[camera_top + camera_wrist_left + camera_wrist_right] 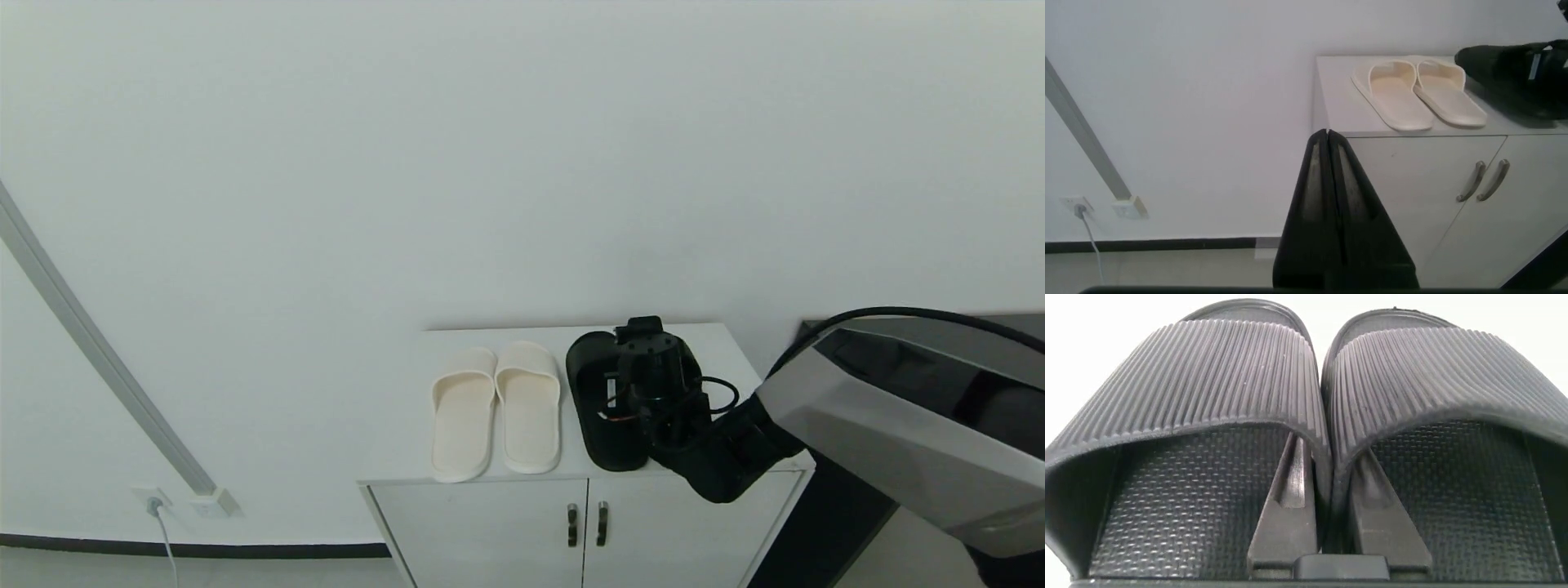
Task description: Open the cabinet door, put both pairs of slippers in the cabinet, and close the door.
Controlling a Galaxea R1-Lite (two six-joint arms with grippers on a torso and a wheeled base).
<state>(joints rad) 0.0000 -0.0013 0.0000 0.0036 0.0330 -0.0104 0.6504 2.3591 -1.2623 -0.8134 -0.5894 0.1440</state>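
1. The left tool [1327,143] was held short of the cabinet [392,498], off its left side and below its top, with its two fingers pressed together and gripping nothing.
2. The cabinet had two doors [482,531], both closed. Two upright handles [572,524] sat side by side at the centre seam.
3. Four slippers, in two pairs, lay on the cabinet top.
   - The white slippers [510,412] lay on the left, their sides touching.
   - The black slippers [600,408] lay just beside them, to the right.
   - On every slipper the long axis ran front to back. The heels were at the front edge and the toes pointed to the wall [490,163].
4. The right tool [1327,461] was over the black pair, entering from the heel end. One of its fingers [1286,514] lay on each insole, and the two adjoining inner side walls were clamped between the fingers.
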